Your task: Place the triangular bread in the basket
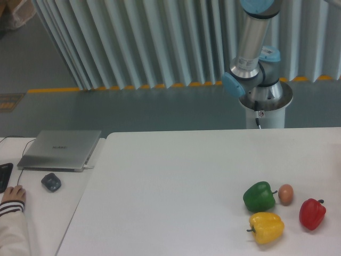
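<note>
The robot's arm shows only as its base and lower joints, rising behind the far edge of the white worktop and running out of the top of the picture. The hand is out of view, so I cannot tell whether it is clenched, released or grasping anything. The triangular bread cannot be seen anywhere in the picture, and neither can the basket.

Near the right front corner of the worktop sit 4 things in a loose group. A green pepper stands to the left, with a small brown egg just beside it on the right. In front of the green pepper lies a yellow pepper, its stem pointing left. A red pepper stands furthest right, near the picture's edge and apart from the egg.

On a lower surface to the left lies a closed grey laptop. A dark mouse sits just in front of it. At the lower left corner a person's hand with a striped cuff rests beside the edge of a black keyboard.
</note>
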`<state>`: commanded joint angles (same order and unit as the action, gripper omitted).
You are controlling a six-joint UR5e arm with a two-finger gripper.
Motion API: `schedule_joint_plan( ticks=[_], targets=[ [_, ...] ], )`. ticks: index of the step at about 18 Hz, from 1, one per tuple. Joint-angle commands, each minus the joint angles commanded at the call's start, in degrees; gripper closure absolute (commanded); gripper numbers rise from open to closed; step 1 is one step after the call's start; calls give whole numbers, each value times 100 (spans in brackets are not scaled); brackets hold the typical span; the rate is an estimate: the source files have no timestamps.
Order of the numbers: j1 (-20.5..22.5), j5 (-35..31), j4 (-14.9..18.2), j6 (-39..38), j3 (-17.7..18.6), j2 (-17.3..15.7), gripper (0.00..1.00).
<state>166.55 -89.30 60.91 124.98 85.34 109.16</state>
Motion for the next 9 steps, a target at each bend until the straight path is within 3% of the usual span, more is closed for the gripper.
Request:
schedule_joint_plan(
  ticks=[6,9],
  targets=[
    [-44,158,0,-26,-9,-18,0],
    [-298,158,17,-438,-35,-53,0]
  ],
)
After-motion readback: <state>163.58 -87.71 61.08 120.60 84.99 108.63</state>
